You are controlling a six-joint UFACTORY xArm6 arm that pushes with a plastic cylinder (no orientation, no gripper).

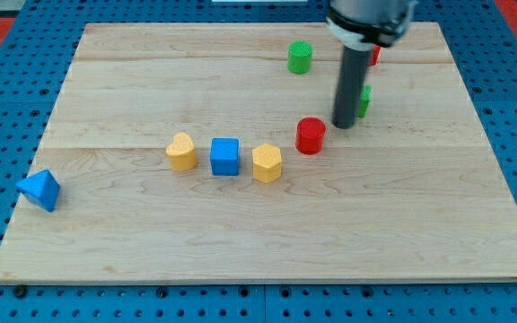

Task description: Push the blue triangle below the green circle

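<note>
The blue triangle (40, 189) lies at the board's left edge, low in the view. The green circle (300, 57) stands near the view's top, right of centre. My tip (343, 125) rests on the board well right of the triangle, below and right of the green circle, just up and right of the red circle (311, 135). The tip touches no block that I can make out.
A yellow heart (181, 152), a blue cube (225, 156) and a yellow hexagon (267, 163) stand in a row mid-board. A green block (364, 100) and a red block (374, 56) show partly behind the rod. The wooden board (420, 224) sits on a blue pegboard.
</note>
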